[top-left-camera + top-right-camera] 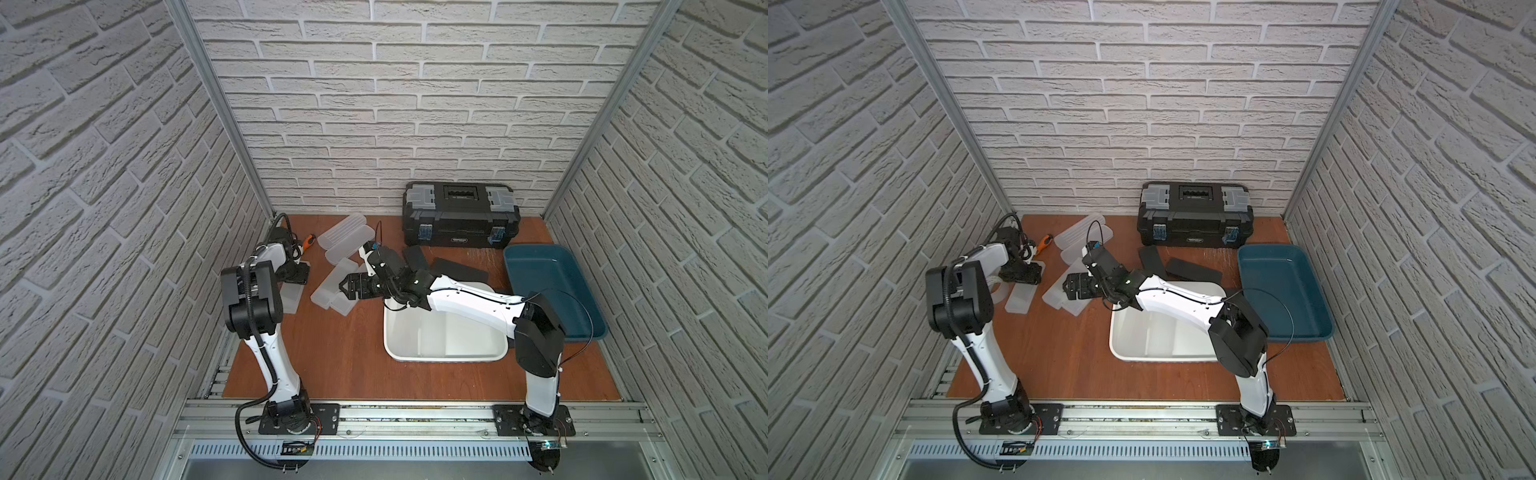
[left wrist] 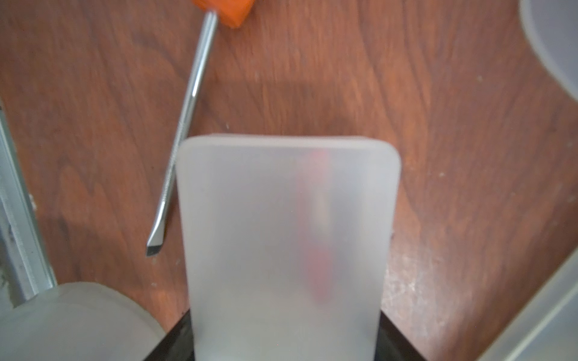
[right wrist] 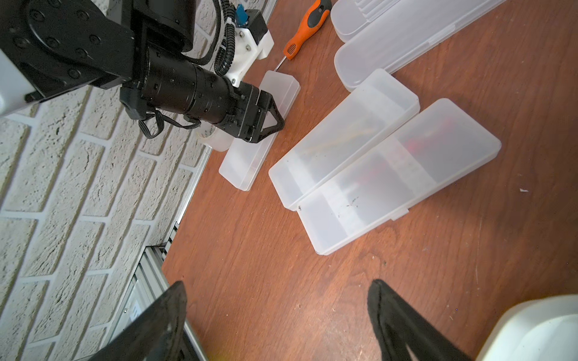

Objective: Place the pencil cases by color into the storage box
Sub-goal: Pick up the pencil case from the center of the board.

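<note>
Left gripper (image 3: 276, 123) pinches a frosted case (image 2: 287, 234) across its width, likely to lift it level, while the right gripper (image 3: 277, 282) hangs spread and empty, two more cases (image 3: 400, 178) just ahead of it.

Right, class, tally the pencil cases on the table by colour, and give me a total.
Frosted white pencil cases: 5
Black pencil cases: 2
Total: 7 in plain view; the right arm may hide more.
</note>
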`<state>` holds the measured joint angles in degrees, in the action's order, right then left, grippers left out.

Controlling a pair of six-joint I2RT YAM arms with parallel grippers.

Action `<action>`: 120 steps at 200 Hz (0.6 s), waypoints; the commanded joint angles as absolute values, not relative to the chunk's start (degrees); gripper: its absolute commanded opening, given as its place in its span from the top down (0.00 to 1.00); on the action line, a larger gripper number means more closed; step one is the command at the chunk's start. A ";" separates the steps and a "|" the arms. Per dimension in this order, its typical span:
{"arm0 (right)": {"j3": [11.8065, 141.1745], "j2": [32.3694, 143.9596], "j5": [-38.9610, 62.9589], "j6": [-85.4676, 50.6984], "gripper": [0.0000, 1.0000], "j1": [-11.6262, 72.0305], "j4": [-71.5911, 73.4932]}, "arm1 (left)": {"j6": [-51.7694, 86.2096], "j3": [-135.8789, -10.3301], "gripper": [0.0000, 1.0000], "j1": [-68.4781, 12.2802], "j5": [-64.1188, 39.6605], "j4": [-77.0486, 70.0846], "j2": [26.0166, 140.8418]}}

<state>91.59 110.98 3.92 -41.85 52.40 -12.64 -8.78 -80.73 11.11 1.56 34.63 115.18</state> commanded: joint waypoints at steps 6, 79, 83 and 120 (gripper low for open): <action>91.11 109.88 3.74 -42.90 0.09 52.71 -11.34 | -7.44 -80.69 0.40 10.47 1.84 36.86 114.25; 87.48 107.53 1.98 -42.10 0.09 52.66 -8.73 | -2.90 -83.16 0.40 8.72 1.61 39.72 112.50; 87.30 107.41 1.94 -42.11 0.09 52.71 -8.60 | -2.68 -83.27 0.40 8.61 1.92 39.94 112.52; 85.61 106.83 2.99 -42.23 0.09 52.73 -5.97 | -0.83 -85.41 0.41 8.09 2.30 41.93 111.98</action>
